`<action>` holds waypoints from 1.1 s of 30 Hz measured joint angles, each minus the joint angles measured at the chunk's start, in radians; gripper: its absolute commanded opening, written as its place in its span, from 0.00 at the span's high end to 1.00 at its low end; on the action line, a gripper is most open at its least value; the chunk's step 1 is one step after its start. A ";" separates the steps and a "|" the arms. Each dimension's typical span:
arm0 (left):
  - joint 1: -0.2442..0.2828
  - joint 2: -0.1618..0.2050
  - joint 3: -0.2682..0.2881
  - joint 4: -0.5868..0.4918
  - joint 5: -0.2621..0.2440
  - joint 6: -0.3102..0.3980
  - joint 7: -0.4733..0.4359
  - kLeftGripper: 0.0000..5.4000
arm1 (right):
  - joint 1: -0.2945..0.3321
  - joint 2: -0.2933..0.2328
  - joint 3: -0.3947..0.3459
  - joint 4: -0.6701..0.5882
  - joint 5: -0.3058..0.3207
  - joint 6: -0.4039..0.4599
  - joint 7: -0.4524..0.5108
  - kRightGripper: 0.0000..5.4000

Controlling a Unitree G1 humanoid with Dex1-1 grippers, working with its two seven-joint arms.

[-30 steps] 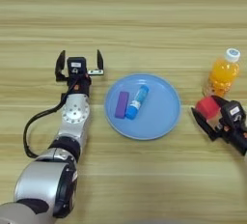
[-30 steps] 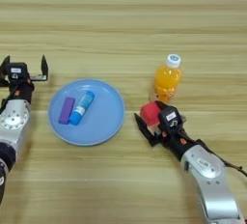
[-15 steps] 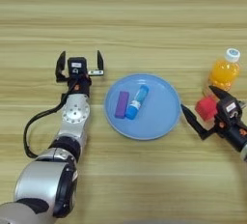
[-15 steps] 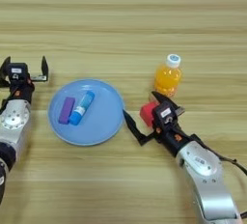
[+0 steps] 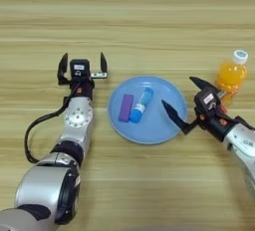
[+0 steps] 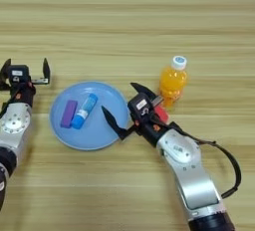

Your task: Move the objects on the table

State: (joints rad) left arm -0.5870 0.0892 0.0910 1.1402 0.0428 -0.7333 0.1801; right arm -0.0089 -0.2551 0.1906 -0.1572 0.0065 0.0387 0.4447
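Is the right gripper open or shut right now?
Open: the right gripper has its two black fingers spread wide at the blue plate's right rim, holding nothing.

Looks like a robot test bench or lab tabletop: bare wooden table (image 5: 129,16) with plank grain fills the view, holding only a few props, a blue plate (image 5: 159,125) and an orange-drink bottle (image 6: 172,82). No room visible.

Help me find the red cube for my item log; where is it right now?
The red cube is mostly hidden behind the right gripper, right of the blue plate and just below the orange bottle.
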 measured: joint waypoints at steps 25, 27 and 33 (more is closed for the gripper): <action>0.000 -0.001 -0.018 0.000 0.000 0.003 0.012 0.00 | -0.349 0.083 0.150 0.268 -0.133 0.131 0.014 0.01; 0.000 -0.001 -0.018 0.000 0.000 0.003 0.012 0.00 | -0.365 0.100 0.164 0.308 -0.138 0.127 0.019 0.01; 0.000 -0.004 -0.018 0.000 0.000 0.003 0.014 0.00 | -0.380 0.133 0.186 0.401 -0.146 0.106 0.018 0.01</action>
State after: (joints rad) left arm -0.5874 0.0856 0.0727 1.1397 0.0428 -0.7304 0.1938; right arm -0.3888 -0.1219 0.3771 0.2436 -0.1395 0.1443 0.4624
